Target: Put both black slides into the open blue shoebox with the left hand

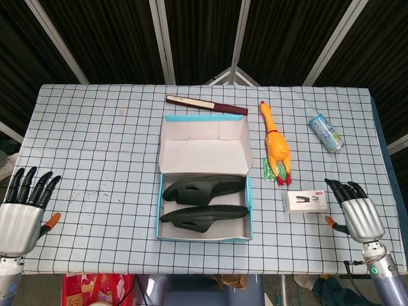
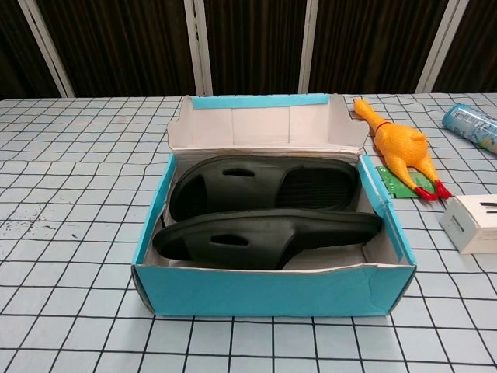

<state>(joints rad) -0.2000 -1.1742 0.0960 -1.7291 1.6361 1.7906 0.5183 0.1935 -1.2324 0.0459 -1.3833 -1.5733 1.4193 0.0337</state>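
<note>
Two black slides (image 1: 204,201) (image 2: 264,214) lie side by side inside the open blue shoebox (image 1: 249,210) (image 2: 272,290), its lid (image 1: 203,148) folded back. My left hand (image 1: 22,210) hovers at the table's front left corner, far from the box, fingers straight and apart, holding nothing. At the front right, beside the white box, my right hand (image 1: 354,211) is also empty with fingers extended. The chest view shows neither hand.
A yellow rubber chicken (image 1: 275,143) (image 2: 397,145) lies right of the shoebox, with a green packet (image 1: 270,169) by its feet. A white stapler box (image 1: 306,201) (image 2: 472,222), a drinks can (image 1: 326,132) (image 2: 472,125) and a dark folded fan (image 1: 206,105) are also on the checked table.
</note>
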